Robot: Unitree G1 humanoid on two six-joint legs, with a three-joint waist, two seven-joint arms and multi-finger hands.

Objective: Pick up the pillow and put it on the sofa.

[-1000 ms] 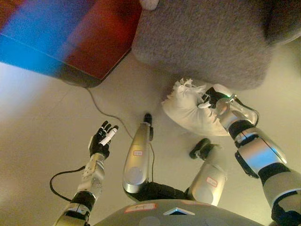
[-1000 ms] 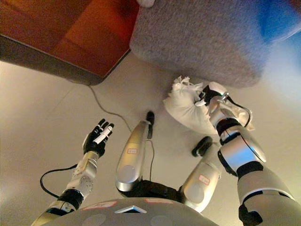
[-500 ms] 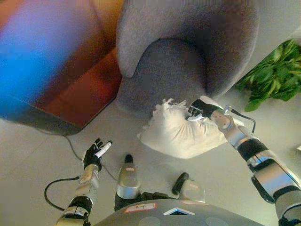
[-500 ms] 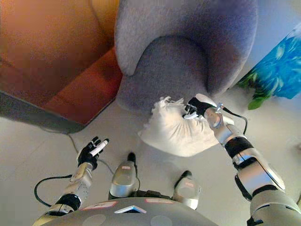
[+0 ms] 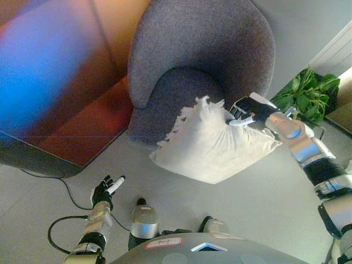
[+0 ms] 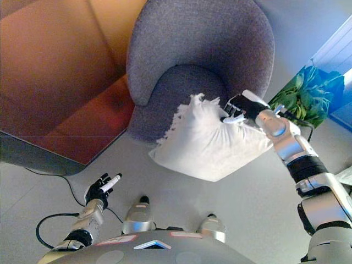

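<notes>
The white pillow (image 5: 212, 144) with a fringed edge hangs in the air just in front of the grey sofa chair (image 5: 203, 60), clear of the floor (image 5: 286, 192). The right hand (image 5: 246, 108) grips its upper edge, fingers curled into the cloth. The left hand (image 5: 105, 190) is low at the left with fingers relaxed, holding nothing. A green plant (image 5: 308, 93) stands right of the chair, beside a wood-brown cabinet (image 6: 60, 82) at the left.

A plain cream-white fabric pillow with a fringed edge (image 5: 212, 146), a grey textured-fabric tub sofa (image 5: 203, 49), a reddish-brown wooden panel (image 6: 66, 104), a leafy green plant (image 5: 308, 93) and a pale grey floor (image 5: 264, 203); both dark hands (image 5: 246, 109) (image 5: 104, 190) carry white finger covers
</notes>
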